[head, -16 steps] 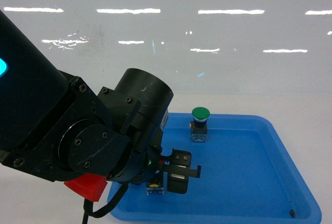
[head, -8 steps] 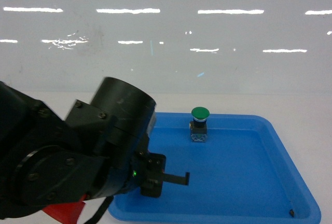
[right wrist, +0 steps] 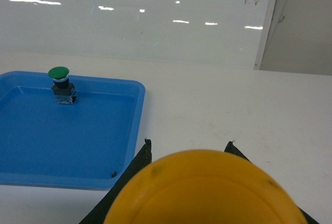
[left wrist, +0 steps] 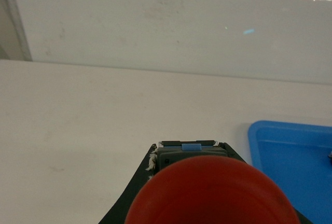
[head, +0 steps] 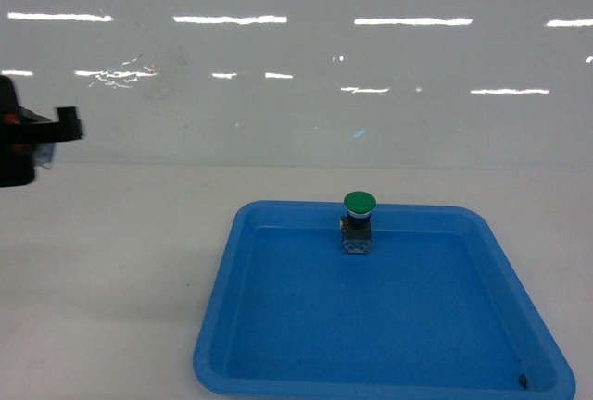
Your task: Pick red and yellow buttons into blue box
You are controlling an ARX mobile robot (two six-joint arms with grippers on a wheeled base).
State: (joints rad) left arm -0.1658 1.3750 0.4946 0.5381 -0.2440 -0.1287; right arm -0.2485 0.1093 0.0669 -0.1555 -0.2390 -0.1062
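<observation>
Light bright, even, from overhead; strip-lamp glare streaks the wall (head: 296, 57) ahead of me. Shadows soft on the table (left wrist: 78, 125). Red cap (left wrist: 207, 193) in my left pincer and yellow cap (right wrist: 205, 190) in my right sit blurred, too close for focus.

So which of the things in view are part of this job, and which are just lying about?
Job:
red button, in the left gripper
yellow button, in the right gripper
shallow blue tray

Lying about:
green button, upright in the tray

The blue box is the shallow tray.
</observation>
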